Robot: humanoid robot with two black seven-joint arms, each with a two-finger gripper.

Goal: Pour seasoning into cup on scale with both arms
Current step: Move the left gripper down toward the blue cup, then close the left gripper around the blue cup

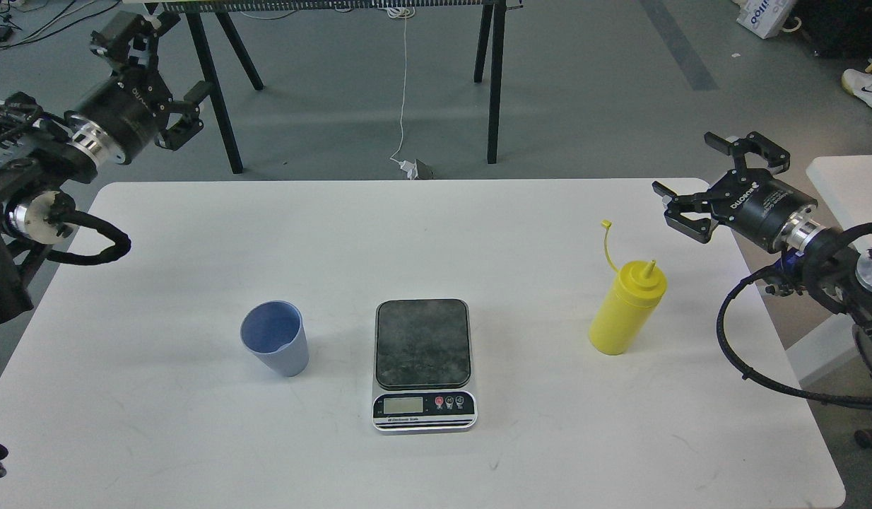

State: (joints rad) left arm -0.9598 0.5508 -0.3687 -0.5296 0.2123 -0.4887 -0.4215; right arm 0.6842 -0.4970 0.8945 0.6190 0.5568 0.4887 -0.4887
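The pale blue cup (275, 338) stands upright on the white table (196, 233), left of the scale (423, 345). The scale's dark platform carries nothing. To its right stands the yellow seasoning bottle (625, 309), with its small cap (605, 224) sticking up on a thin strap. My left gripper (171, 74) hovers open beyond the table's far left corner, well away from the cup. Up and to the right of the bottle, over the table's right edge, my right gripper (683, 170) is open and holds nothing.
Black trestle legs (217, 92) and a white cable (405, 92) with a plug on the floor lie behind the table. A second white surface (849, 184) sits at the right, close to my right arm. A shoe (867, 88) and a box are at the far right.
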